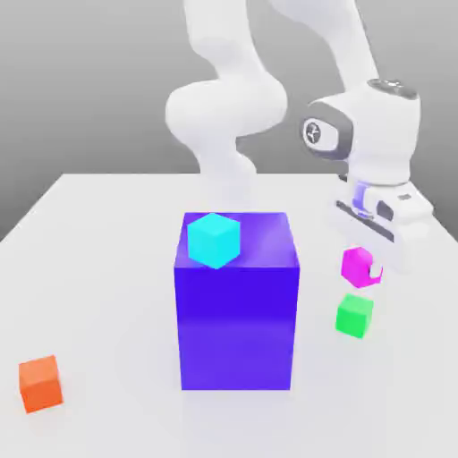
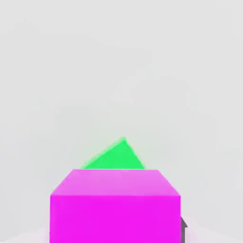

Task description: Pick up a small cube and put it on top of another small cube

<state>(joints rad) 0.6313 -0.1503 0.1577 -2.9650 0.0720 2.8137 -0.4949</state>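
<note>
While held off the table, magenta-pink cube: pinched in the gripper, just above the small green cube.
Gripper: closed narrow on the magenta-pink cube, at the exterior view's right.
Blue-purple block: centre of the white table, cyan cube on top.
Orange cube: well apart, exterior view's left.
</note>
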